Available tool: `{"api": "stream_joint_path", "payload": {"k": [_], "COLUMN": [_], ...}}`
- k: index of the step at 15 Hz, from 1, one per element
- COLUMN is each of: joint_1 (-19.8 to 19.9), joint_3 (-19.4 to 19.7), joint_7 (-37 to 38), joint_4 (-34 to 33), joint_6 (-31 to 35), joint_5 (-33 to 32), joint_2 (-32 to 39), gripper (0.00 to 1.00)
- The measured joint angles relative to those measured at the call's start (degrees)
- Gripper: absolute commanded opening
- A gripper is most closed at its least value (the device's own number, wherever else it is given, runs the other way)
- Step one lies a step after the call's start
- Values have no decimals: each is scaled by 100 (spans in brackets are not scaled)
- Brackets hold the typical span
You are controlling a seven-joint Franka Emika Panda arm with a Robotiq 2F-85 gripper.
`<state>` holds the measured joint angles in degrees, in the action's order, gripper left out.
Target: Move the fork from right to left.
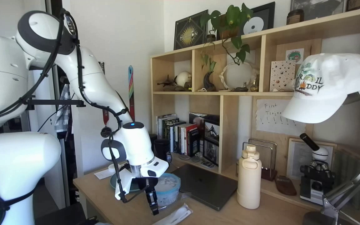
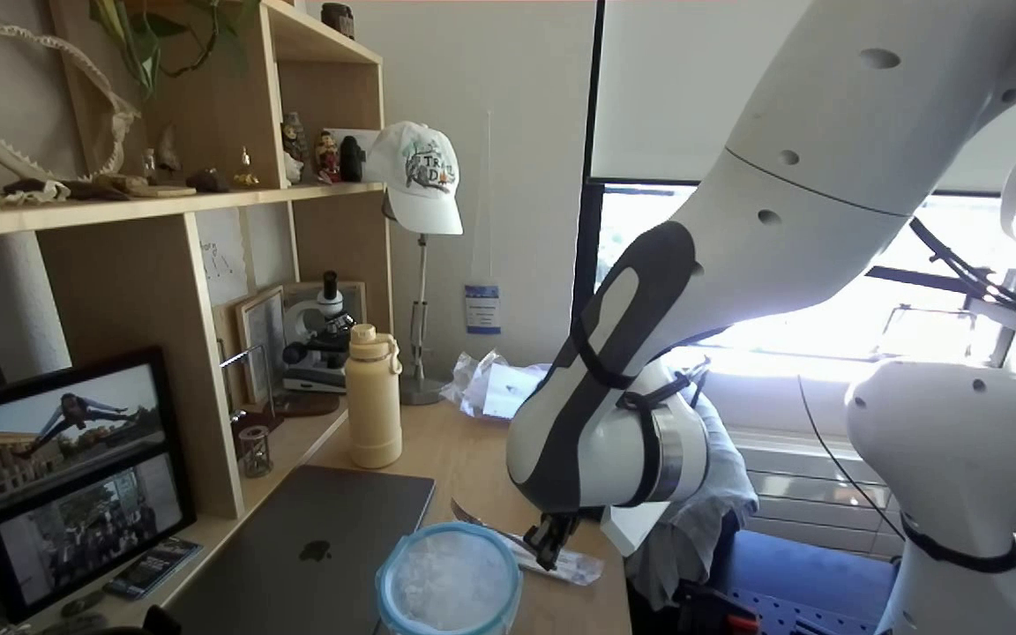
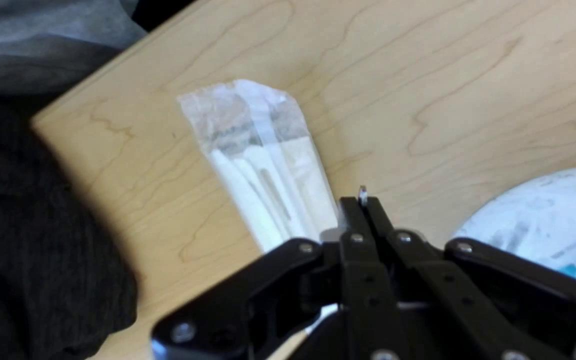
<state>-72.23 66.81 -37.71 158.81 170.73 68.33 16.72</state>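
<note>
Black two-fingered gripper [image 3: 363, 206], lower centre of the wrist view, its tips drawn together on the handle of a silver metal fork [image 2: 470, 516]. In both exterior views the fork appears at lower centre of the frame, near a round, blue-rimmed clear container [image 1: 169, 197]; a clear plastic sleeve of slender white items [image 3: 268, 170] lies on the pale wooden tabletop [image 3: 443, 75].
</note>
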Motion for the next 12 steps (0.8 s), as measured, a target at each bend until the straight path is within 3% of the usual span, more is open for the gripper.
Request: {"api": "stream_joint_path", "payload": {"k": [7, 12], "joint_1": [-1600, -3210], "joint_3": [1543, 3049], "joint_7": [-2, -11], "joint_4": [1, -3], "joint_6": [-134, -1083], "joint_5": [124, -8], "joint_2": [510, 1283], "gripper": [4, 3]}}
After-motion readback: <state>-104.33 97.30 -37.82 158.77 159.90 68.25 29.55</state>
